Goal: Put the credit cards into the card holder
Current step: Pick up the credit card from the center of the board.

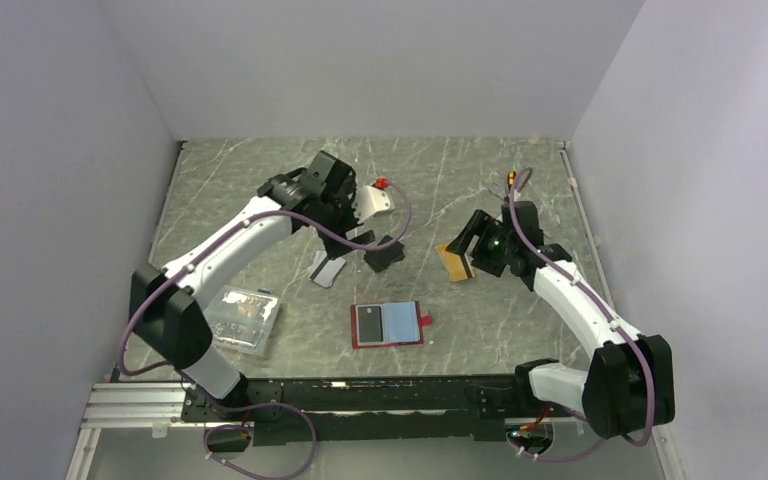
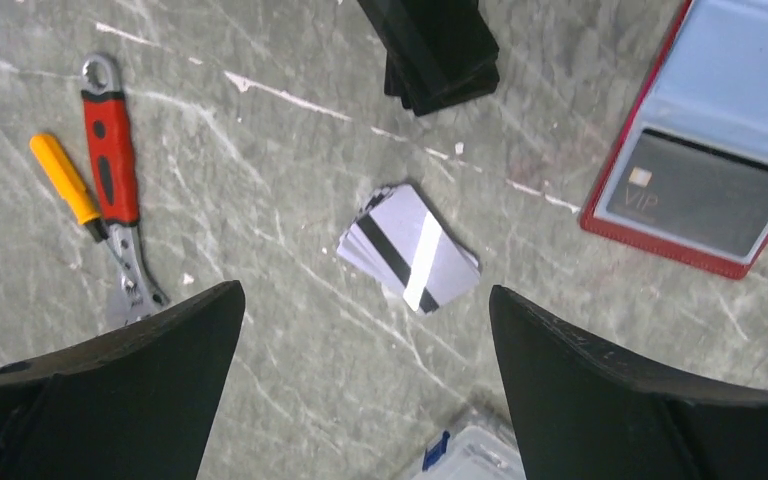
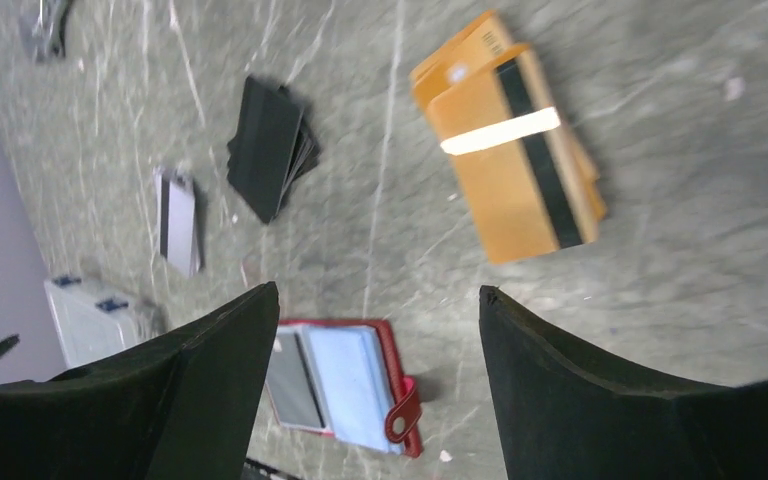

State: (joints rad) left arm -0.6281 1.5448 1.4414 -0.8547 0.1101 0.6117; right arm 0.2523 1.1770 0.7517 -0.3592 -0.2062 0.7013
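We see a grey-green marbled tabletop (image 1: 440, 170) veined with white, boxed in by a plain pale back wall (image 1: 380, 60), a left wall (image 1: 50, 200) and a right wall (image 1: 710, 200). An aluminium rail (image 1: 130, 405) runs along its near edge. Light falls soft and even.

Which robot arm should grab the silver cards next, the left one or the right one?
Probably the left. The left gripper hangs open right above the silver cards, and its wrist camera looks straight down at them. The right gripper is open over the orange cards instead, farther away.
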